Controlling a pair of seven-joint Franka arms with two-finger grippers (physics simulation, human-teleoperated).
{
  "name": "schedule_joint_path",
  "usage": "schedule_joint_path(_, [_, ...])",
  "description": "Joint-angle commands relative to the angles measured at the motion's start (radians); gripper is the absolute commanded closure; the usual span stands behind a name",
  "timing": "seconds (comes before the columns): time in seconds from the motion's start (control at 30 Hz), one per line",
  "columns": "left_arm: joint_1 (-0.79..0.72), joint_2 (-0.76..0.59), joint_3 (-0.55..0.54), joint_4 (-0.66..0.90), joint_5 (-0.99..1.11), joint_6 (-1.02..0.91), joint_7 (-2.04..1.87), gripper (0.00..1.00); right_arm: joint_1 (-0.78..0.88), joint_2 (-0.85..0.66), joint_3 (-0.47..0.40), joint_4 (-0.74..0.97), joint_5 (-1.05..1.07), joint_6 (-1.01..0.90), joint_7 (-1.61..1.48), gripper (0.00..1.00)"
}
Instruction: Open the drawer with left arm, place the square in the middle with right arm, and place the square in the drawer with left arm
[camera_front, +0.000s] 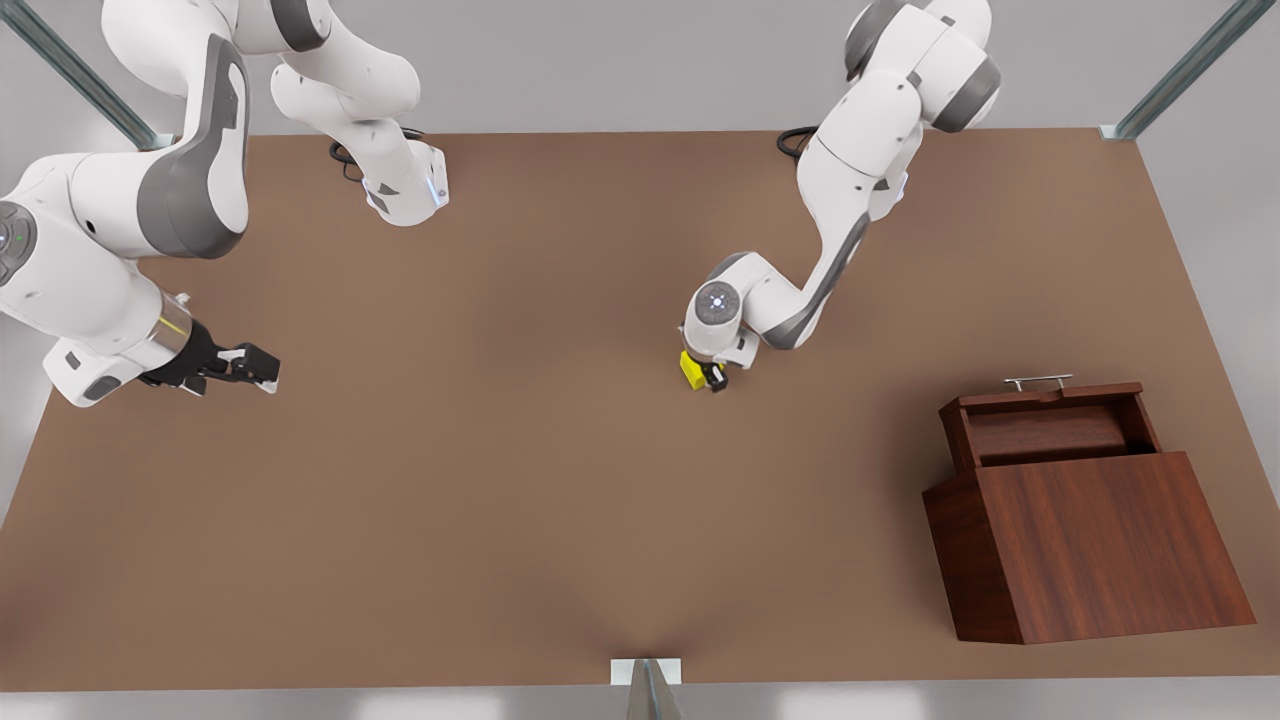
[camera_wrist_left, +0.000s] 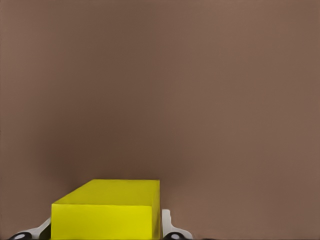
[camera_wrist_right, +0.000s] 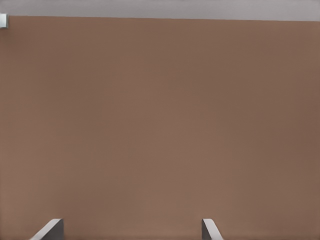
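The square (camera_front: 689, 368) is a small yellow cube at the middle of the brown tabletop (camera_front: 520, 480). My left gripper (camera_front: 704, 378) is down over it. In the left wrist view the square (camera_wrist_left: 107, 207) sits between the two fingertips (camera_wrist_left: 167, 220), which press against its sides. The drawer (camera_front: 1050, 428) stands pulled out of the top of the dark wooden cabinet (camera_front: 1100, 545), its silver handle (camera_front: 1038, 381) facing the far side. My right gripper (camera_front: 262, 368) hovers open and empty at the front view's left; the right wrist view shows its fingers (camera_wrist_right: 50, 229) spread over bare table.
The cabinet takes up the near corner at the front view's right. Both arm bases stand along the far edge of the table. Metal frame posts (camera_front: 648, 690) rise at the table's edges and corners.
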Motion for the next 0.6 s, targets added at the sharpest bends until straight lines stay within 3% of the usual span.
schedule_joint_path(0.0, [0.0,0.0,0.0,0.001,0.003,0.0,0.0,0.3,-0.002,-0.001,0.0,0.0,0.0,0.0,0.0,0.0])
schedule_joint_path(0.37, [0.015,-0.015,0.0,0.001,0.006,0.006,0.0,0.36,0.0,0.001,0.0,-0.002,0.0,0.0,0.0,0.0])
schedule_joint_path(0.57, [0.11,-0.259,0.029,0.041,-0.006,-0.219,0.126,0.34,0.0,0.002,0.0,-0.002,0.0,0.0,0.0,0.0])
